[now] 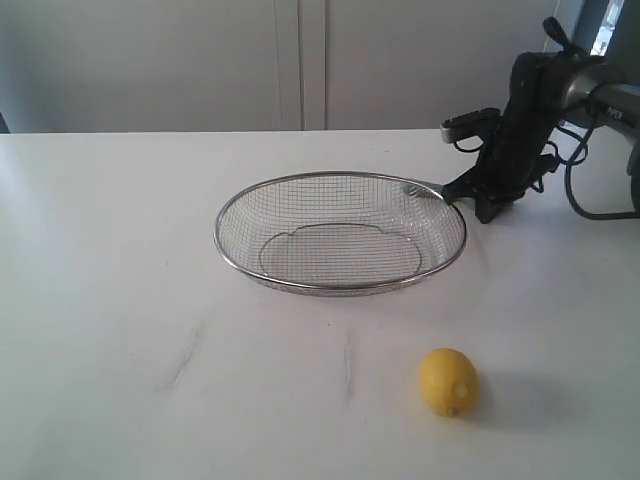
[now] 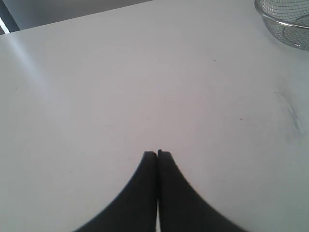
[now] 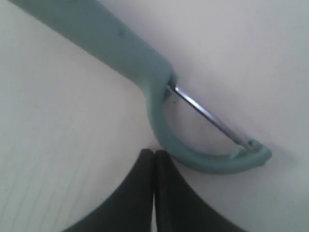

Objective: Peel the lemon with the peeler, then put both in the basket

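Observation:
The yellow lemon (image 1: 449, 381) lies on the white table near the front right, nub toward the front. The wire-mesh basket (image 1: 222, 250) sits mid-table, with nothing in it. The teal peeler (image 3: 145, 63) lies flat on the table, its metal blade (image 3: 207, 116) spanning its curved head. My right gripper (image 3: 154, 151) is shut, tips right beside that curved head with nothing between them; whether they touch it I cannot tell. In the exterior view the right gripper (image 1: 448, 192) points down at the basket's far right rim. My left gripper (image 2: 157, 152) is shut over bare table, holding nothing.
The basket's rim (image 2: 285, 23) shows at one corner of the left wrist view. The right arm (image 1: 520, 130) and its cables (image 1: 590, 200) stand at the back right of the table. A grey wall runs behind the table's far edge.

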Tool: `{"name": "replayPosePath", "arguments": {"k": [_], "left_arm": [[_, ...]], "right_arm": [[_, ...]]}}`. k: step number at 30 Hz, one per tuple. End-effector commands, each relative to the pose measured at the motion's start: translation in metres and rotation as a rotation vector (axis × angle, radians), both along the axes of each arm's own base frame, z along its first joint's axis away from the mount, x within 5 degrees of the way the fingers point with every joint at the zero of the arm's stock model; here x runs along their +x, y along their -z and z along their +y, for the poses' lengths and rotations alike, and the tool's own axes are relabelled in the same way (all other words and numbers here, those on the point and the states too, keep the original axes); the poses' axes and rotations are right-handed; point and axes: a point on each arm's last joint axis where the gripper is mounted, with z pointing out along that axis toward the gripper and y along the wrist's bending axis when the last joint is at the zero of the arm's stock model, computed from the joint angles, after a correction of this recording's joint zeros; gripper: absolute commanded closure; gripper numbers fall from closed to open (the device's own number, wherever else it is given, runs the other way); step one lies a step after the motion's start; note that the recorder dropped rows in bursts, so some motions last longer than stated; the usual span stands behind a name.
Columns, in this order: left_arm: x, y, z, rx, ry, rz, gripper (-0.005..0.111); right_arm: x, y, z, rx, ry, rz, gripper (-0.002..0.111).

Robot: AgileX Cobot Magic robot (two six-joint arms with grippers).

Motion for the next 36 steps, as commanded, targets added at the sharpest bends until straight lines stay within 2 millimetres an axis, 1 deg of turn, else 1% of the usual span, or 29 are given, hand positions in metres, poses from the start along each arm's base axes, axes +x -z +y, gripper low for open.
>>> {"name": "replayPosePath", "arguments": {"k": [1,4,7,10,11,24,27,30,32,33,34,36], "left_arm": [[0.000,0.001,0.000,-0.003,0.005,0.001,0.106],[0.000,0.001,0.000,-0.003,0.005,0.001,0.106],[0.000,0.001,0.000,-0.003,0.005,0.001,0.106],[0.000,0.001,0.000,-0.003,0.005,0.001,0.106],[0.000,0.001,0.000,-0.003,0.005,0.001,0.106],[0.000,0.001,0.000,-0.003,0.005,0.001,0.106],[0.000,0.001,0.000,-0.003,0.005,0.001,0.106],[0.000,0.001,0.000,-0.003,0.005,0.001,0.106],[0.000,0.001,0.000,-0.003,0.005,0.001,0.106],[0.000,0.001,0.000,-0.003,0.005,0.001,0.106],[0.000,0.001,0.000,-0.003,0.005,0.001,0.106],[0.000,0.001,0.000,-0.003,0.005,0.001,0.106]], "right_arm": [[0.004,-0.001,-0.014,-0.031,0.032,-0.037,0.108],[0.009,0.001,-0.023,-0.024,0.064,-0.086,0.108],[0.014,0.010,-0.028,-0.020,0.083,-0.119,0.108],[0.018,0.020,-0.029,-0.016,0.092,-0.145,0.108],[0.019,0.021,-0.029,-0.012,0.102,-0.158,0.108],[0.037,0.010,-0.026,0.055,0.144,-0.375,0.108],[0.036,-0.004,-0.026,0.078,0.196,-0.378,0.108],[0.034,-0.031,-0.024,0.125,0.243,-0.391,0.108],[0.031,-0.047,-0.017,0.202,0.267,-0.380,0.108],[0.030,-0.055,-0.011,0.268,0.284,-0.373,0.108],[0.028,-0.061,-0.007,0.316,0.284,-0.370,0.106],[0.027,-0.067,0.006,0.363,0.252,-0.367,0.099]]}}
